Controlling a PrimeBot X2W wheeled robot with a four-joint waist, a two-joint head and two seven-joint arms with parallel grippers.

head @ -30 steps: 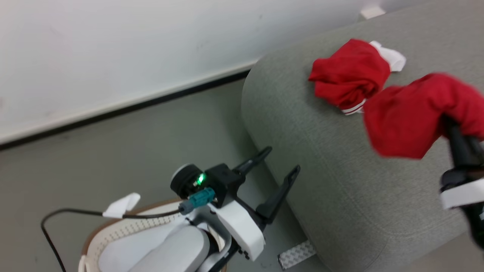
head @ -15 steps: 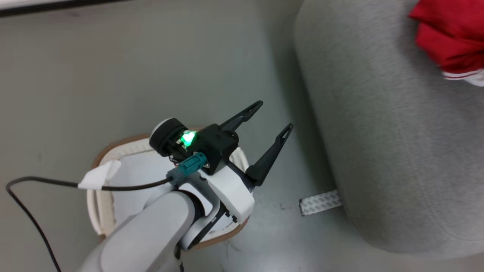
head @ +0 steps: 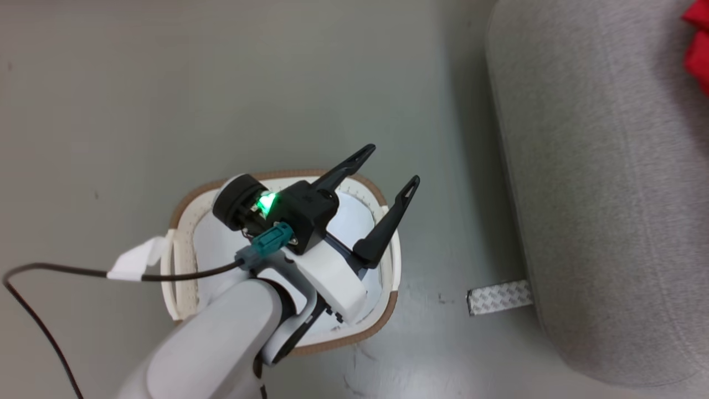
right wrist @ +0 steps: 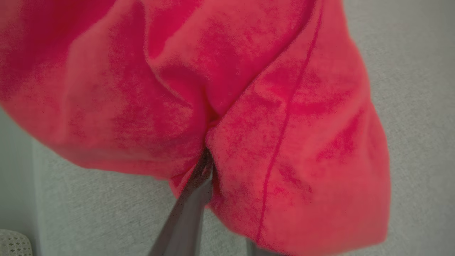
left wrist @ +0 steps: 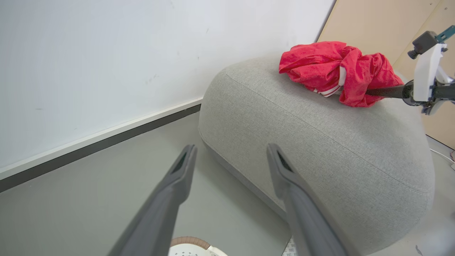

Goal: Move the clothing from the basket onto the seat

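On the seat (left wrist: 320,149), top surface towards its rounded end: the clothing (left wrist: 316,69), two red bundles touching each other; white striped trim (left wrist: 328,93) shows where they meet.
Right gripper (left wrist: 382,92): fingers buried in the second bundle (left wrist: 369,76). Fabric drapes over both, so it cannot be told whether they pinch it or have let go.
Left gripper (head: 390,165): jaws spread wide, nothing between them, hanging above the basket (head: 392,299).
Basket: on the floor beside the seat's end; the part of its inside in sight carries a pale pad (head: 354,216).
Step (judged): release of the second garment.
Risk 1: cloth snags on a finger as the arm backs off, caused by too small an opening. The bundle is then dragged to the seat's edge and drops.
Risk 2: the dragged bundle tugs its neighbour along, since they touch.
Check: fabric hangs free before any retreat.
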